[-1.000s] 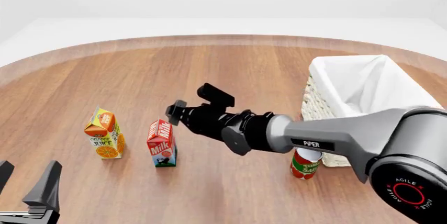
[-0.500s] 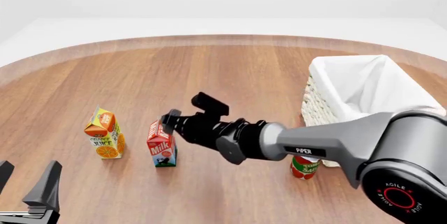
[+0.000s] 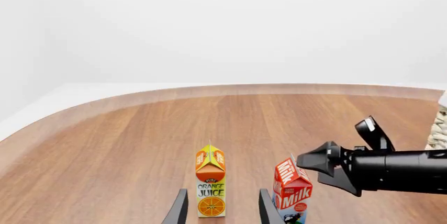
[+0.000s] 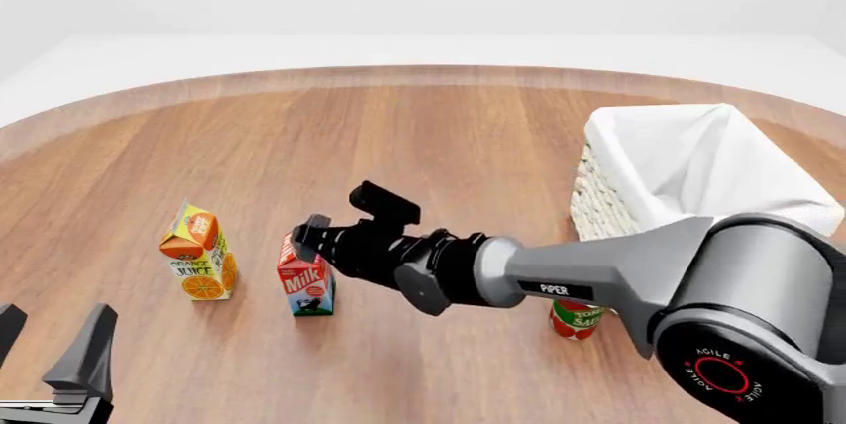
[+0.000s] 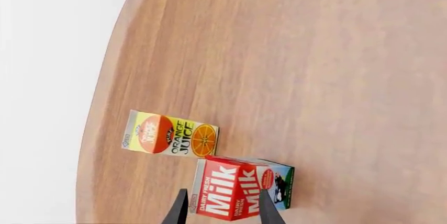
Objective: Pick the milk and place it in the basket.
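The milk (image 4: 305, 280) stands upright on the wooden table, right of the orange juice carton (image 4: 198, 256). My right gripper (image 4: 341, 218) reaches in from the right, open, with one finger just above the milk's gable top. In the right wrist view the fingertips (image 5: 180, 209) frame the red top of the milk (image 5: 237, 187) without closing on it. In the left wrist view the milk (image 3: 292, 192) shows with the right gripper (image 3: 342, 148) beside its top. My left gripper (image 4: 47, 345) is open and empty at the near left. The basket (image 4: 601, 201) stands at the right.
A red tomato sauce can (image 4: 577, 313) stands in front of the basket, partly hidden by my right arm. The orange juice carton (image 3: 210, 182) stands just ahead of my left gripper (image 3: 222, 211). The basket's wicker edge (image 3: 438, 130) shows far off in the left wrist view.
My right gripper has moved left and down, from beside the milk to right at its top. The left arm, the cartons and the basket have not moved.
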Available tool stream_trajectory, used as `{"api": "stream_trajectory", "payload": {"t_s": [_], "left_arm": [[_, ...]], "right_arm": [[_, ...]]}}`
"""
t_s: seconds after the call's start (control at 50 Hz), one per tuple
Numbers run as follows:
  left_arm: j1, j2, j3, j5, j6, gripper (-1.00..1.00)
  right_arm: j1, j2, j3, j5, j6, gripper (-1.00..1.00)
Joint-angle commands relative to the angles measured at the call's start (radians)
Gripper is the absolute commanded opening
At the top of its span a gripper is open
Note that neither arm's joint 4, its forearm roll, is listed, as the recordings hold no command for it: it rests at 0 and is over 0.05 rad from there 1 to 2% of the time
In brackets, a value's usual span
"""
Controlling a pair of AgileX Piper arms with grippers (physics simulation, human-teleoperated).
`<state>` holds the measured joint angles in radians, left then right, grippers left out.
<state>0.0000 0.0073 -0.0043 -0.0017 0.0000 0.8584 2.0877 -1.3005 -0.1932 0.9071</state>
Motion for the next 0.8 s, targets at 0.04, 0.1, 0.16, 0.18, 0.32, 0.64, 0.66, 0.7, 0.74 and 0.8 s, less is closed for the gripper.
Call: {"api": "stream_trajectory", "payload": {"t_s": [0.04,0.1,0.16,0.18,0.32,0.64,0.66,0.7,0.74,0.8], "left_arm": [[0.000,0.000,0.000,0.000,0.000,1.00],[0.000,0.000,0.000,0.000,0.000,1.00],[0.000,0.000,0.000,0.000,0.000,1.00],[0.000,0.000,0.000,0.000,0.000,1.00],[0.000,0.000,0.000,0.000,0.000,1.00],[0.000,0.000,0.000,0.000,0.000,1.00],[0.000,0.000,0.000,0.000,0.000,1.00],[0.000,0.000,0.000,0.000,0.000,1.00],[0.000,0.000,0.000,0.000,0.000,1.00],[0.000,0.000,0.000,0.000,0.000,1.00]], "right_arm": [[0.010,0.028,-0.030,0.009,0.002,1.00],[0.011,0.036,-0.035,0.008,0.004,1.00],[0.013,0.043,-0.040,0.007,0.006,1.00],[0.013,0.043,-0.041,0.007,0.006,1.00],[0.014,0.060,-0.055,0.006,0.008,1.00],[0.024,0.091,-0.049,-0.023,0.035,1.00],[0.023,0.093,-0.051,-0.022,0.034,1.00],[0.028,0.095,-0.043,-0.031,0.042,1.00],[0.037,0.093,-0.030,-0.042,0.049,1.00],[0.039,0.096,-0.020,-0.054,0.060,-1.00]]}}
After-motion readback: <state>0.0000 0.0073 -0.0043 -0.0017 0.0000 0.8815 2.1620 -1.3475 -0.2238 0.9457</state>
